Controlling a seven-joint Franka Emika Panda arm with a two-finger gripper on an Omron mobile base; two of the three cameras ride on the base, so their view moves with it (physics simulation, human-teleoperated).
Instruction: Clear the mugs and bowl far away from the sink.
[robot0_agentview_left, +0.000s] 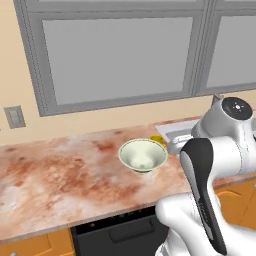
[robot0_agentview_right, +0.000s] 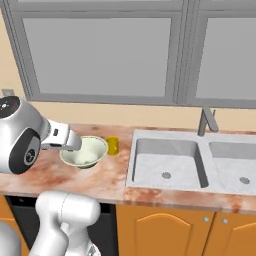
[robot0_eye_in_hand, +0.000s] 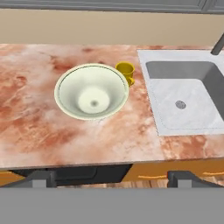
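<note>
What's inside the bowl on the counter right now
Nothing can be seen inside the bowl; its pale inside is bare down to the bottom. The yellow mug stands just behind its rim, toward the sink. The counter under the bowl is bare.

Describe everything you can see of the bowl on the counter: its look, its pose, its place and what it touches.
The bowl is wide, shallow and round, cream-white inside with a thin greenish rim and a greenish outside. It looks like glazed ceramic. It stands upright and empty on the reddish marbled counter, left of the sink. A small yellow mug stands close behind its right side, between bowl and sink; whether the two touch cannot be told. Nothing else touches it but the counter beneath.
</note>
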